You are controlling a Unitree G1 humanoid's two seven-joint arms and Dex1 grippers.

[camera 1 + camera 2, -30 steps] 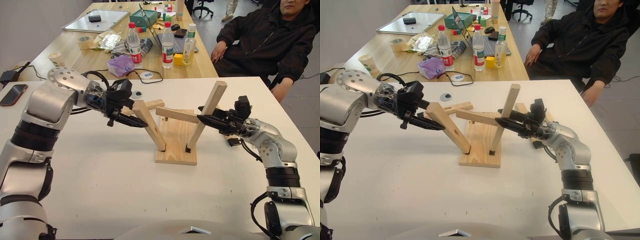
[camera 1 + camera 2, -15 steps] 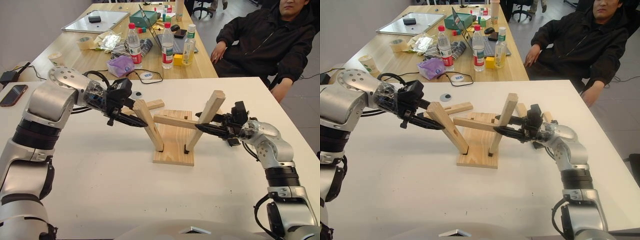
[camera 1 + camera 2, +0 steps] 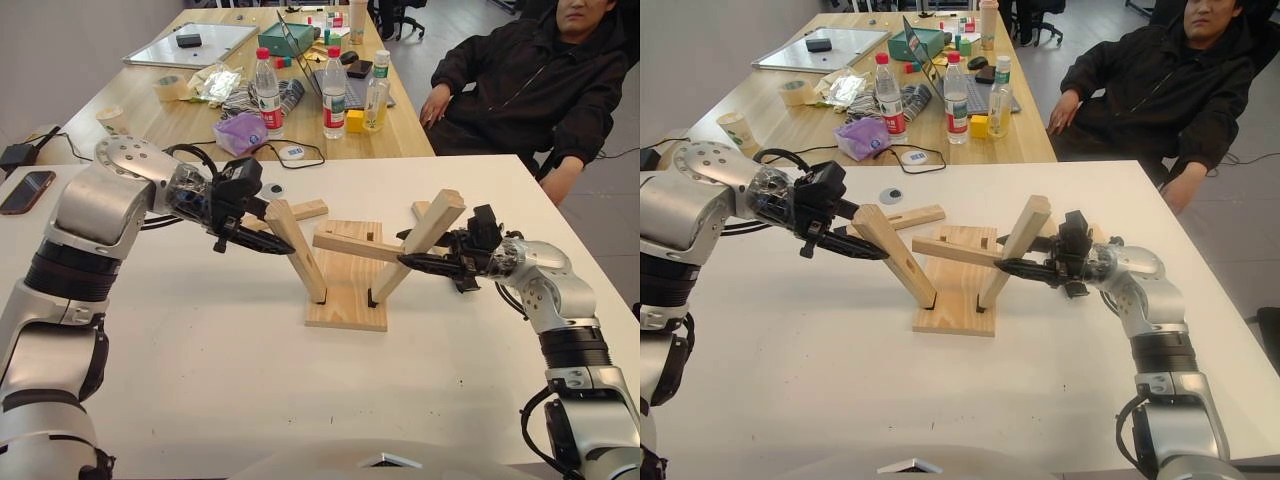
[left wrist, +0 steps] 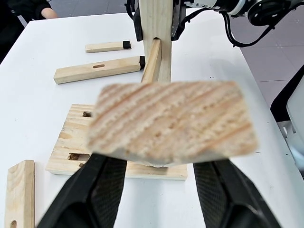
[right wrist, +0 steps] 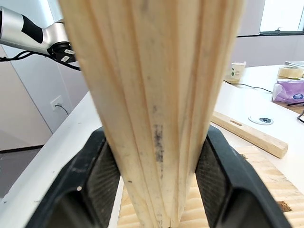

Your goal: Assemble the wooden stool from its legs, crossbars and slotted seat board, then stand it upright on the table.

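The slotted seat board [image 3: 345, 296] lies flat on the white table. Two wooden legs stand tilted in its slots, leaning apart. My left gripper [image 3: 264, 241] is shut on the left leg [image 3: 298, 252] near its top. My right gripper [image 3: 410, 262] is shut on the right leg [image 3: 425, 240] at mid-height. A crossbar [image 3: 355, 245] runs between the two legs. In the left wrist view the leg's end [image 4: 171, 123] sits between the black fingers [image 4: 102, 190]. In the right wrist view the leg [image 5: 152, 95] is clamped between both pads [image 5: 97, 175].
Loose wooden pieces lie behind the board: one [image 3: 310, 208] on the left, another [image 3: 421, 209] on the right, more in the left wrist view [image 4: 97, 70]. A phone [image 3: 26, 188] lies at the table's left edge. A cluttered wooden table with bottles [image 3: 335, 80] stands behind.
My right gripper has moved right and down, leaning the right leg further outward. The crossbar end dropped with it. The left arm and its leg have stayed put.
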